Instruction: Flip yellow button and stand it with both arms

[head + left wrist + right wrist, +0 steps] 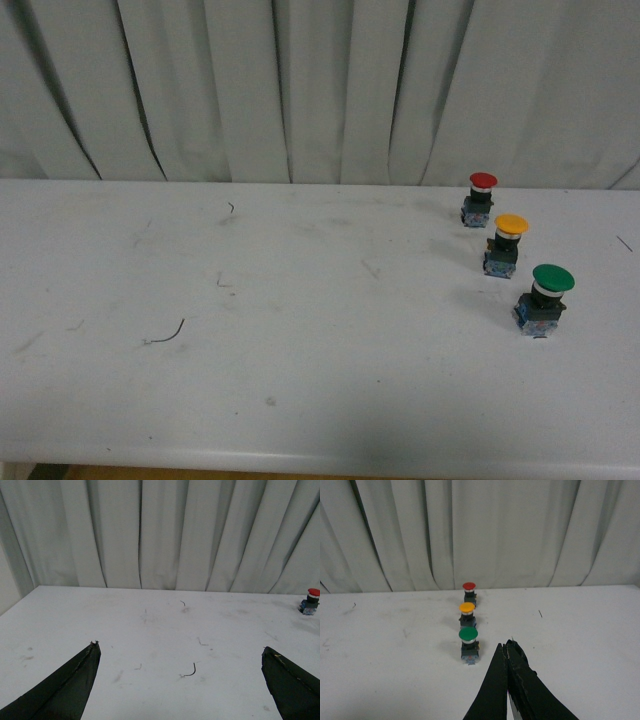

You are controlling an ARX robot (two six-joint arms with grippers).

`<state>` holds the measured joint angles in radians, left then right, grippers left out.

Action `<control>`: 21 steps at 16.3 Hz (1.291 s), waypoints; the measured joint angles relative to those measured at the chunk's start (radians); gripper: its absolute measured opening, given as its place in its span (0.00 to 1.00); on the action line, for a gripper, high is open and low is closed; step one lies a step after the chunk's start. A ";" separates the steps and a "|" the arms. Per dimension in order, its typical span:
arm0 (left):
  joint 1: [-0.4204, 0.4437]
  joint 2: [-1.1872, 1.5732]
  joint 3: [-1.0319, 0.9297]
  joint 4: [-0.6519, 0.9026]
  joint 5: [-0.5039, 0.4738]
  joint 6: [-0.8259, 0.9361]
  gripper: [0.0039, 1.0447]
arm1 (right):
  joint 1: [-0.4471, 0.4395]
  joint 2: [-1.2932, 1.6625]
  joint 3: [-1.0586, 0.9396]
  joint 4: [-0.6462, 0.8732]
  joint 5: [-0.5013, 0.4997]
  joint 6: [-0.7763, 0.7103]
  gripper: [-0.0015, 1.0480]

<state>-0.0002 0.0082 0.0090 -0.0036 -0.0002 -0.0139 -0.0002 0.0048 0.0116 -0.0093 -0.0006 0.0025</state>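
Yellow button (509,243) upright at right of frame between red and green switches; looks light, rigid, top-heavy, so grip the blocky base; left gripper (180,652) spread wide, right gripper (506,647) pinched empty.

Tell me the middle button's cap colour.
Yellow-orange; the middle button shows best in the front view.

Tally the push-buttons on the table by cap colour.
Red button: 1
Yellow button: 1
Green button: 1
Total: 3, all standing cap-up in a row on the table's right side.
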 joint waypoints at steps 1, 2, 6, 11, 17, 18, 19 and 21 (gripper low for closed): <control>0.000 0.000 0.000 0.000 0.000 0.000 0.94 | 0.000 -0.002 0.000 0.008 0.000 0.000 0.02; 0.000 0.000 0.000 0.000 0.000 0.000 0.94 | 0.000 -0.002 0.000 0.010 0.000 0.000 0.02; 0.000 0.000 0.000 0.000 0.000 0.000 0.94 | 0.000 -0.002 0.000 0.006 0.000 0.000 0.02; 0.000 0.000 0.000 0.000 0.000 0.000 0.94 | 0.000 -0.002 0.000 0.006 0.000 0.000 0.06; 0.000 0.000 0.000 0.000 0.000 0.000 0.94 | 0.000 -0.002 0.000 0.006 0.000 0.000 0.58; 0.000 0.000 0.000 0.000 0.000 0.000 0.94 | 0.000 -0.002 0.000 0.006 0.000 0.000 0.69; 0.000 0.000 0.000 0.000 0.000 0.000 0.94 | 0.000 -0.002 0.000 0.006 0.000 0.000 0.81; 0.000 0.000 0.000 0.000 0.000 0.000 0.94 | 0.000 -0.002 0.000 0.006 0.000 0.000 0.94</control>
<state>-0.0002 0.0082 0.0090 -0.0036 -0.0002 -0.0139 -0.0002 0.0032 0.0116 -0.0029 -0.0002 0.0025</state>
